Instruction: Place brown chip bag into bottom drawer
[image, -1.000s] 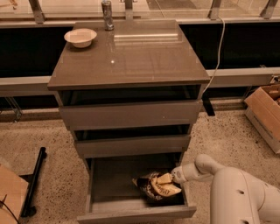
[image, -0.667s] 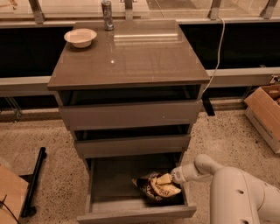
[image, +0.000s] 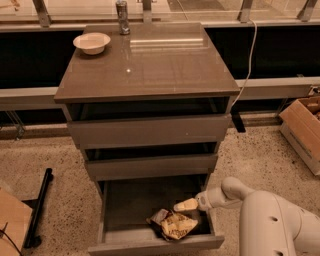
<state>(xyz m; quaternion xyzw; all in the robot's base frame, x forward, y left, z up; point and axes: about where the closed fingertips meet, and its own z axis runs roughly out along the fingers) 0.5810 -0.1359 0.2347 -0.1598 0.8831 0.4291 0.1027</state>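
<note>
The brown chip bag (image: 172, 225) lies on the floor of the bottom drawer (image: 150, 245), near its front right. The drawer is pulled out, the lowest of three in the grey-brown cabinet (image: 150, 70). My gripper (image: 182, 205) reaches in from the right over the drawer's right side. It hovers just above and behind the bag, open and holding nothing, with a small gap to the bag. My white arm (image: 270, 220) fills the lower right corner.
The two upper drawers (image: 150, 131) stand slightly ajar. A white bowl (image: 92, 42) and a metal can (image: 121, 17) sit on the cabinet top. A cardboard box (image: 302, 125) stands on the floor at right, a black stand (image: 37, 210) at left.
The bag has dropped out of the gripper and now lies lower and further forward on the drawer floor. The gripper has stayed in almost the same place.
</note>
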